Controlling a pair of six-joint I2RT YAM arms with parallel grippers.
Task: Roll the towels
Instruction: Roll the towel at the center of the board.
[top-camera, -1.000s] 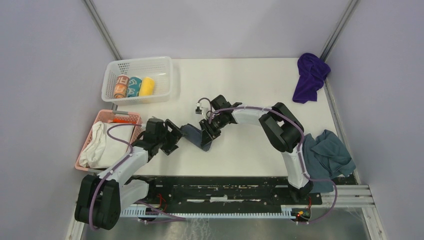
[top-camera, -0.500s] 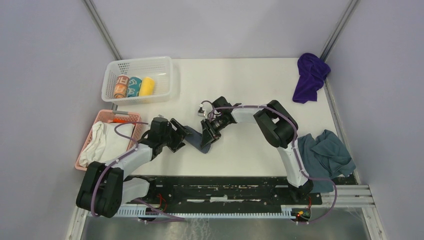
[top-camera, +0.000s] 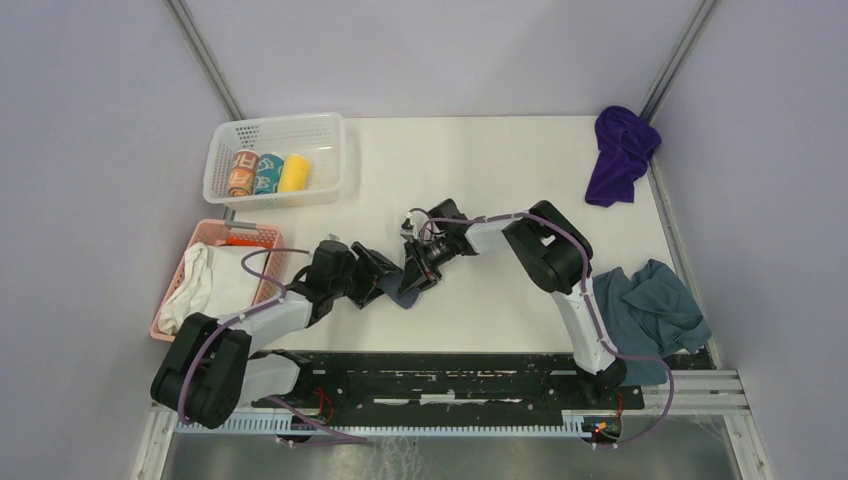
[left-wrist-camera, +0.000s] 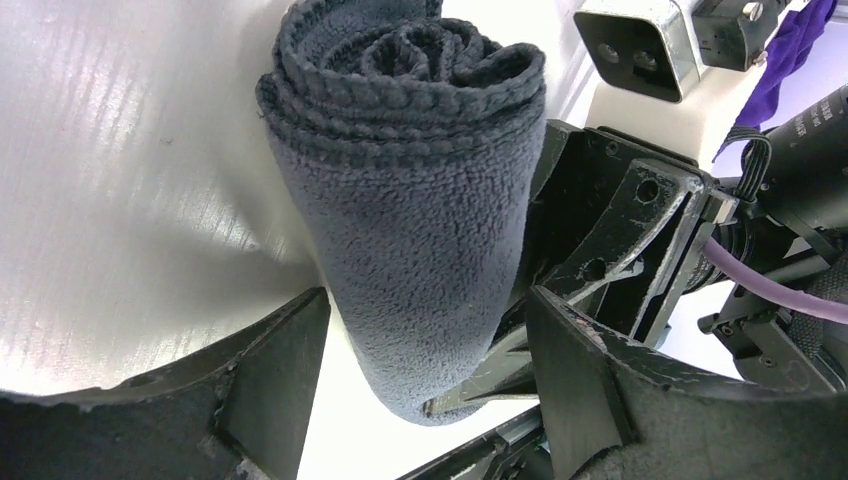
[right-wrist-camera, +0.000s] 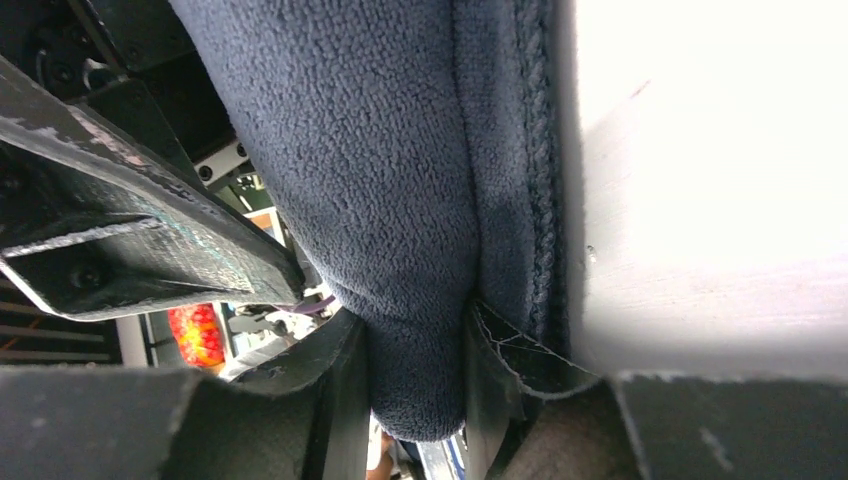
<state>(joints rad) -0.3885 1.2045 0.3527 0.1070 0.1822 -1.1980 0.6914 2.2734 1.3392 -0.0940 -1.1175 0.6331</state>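
Note:
The dark slate-grey towel (top-camera: 398, 294) is wound into a short roll near the middle of the table. Its spiral end (left-wrist-camera: 420, 60) shows in the left wrist view. My right gripper (top-camera: 412, 275) is shut on one end of the roll, the cloth (right-wrist-camera: 400, 200) squeezed between its fingers (right-wrist-camera: 335, 390). My left gripper (top-camera: 380, 283) reaches in from the left, open. Its jaws straddle the roll's other end (left-wrist-camera: 425, 320), with a gap at the left finger (left-wrist-camera: 270, 380). The purple towel (top-camera: 620, 155) lies crumpled at the far right corner.
A white basket (top-camera: 330, 150) at the far left holds three rolled towels (top-camera: 268, 172). A pink basket (top-camera: 215, 233) near the left edge holds a white cloth (top-camera: 210, 290). A blue-grey cloth (top-camera: 655, 305) lies bunched at the near right edge.
My left arm has slid right until its jaws straddle the roll, and the jaws have narrowed a little. The right gripper has stayed almost in place with the roll.

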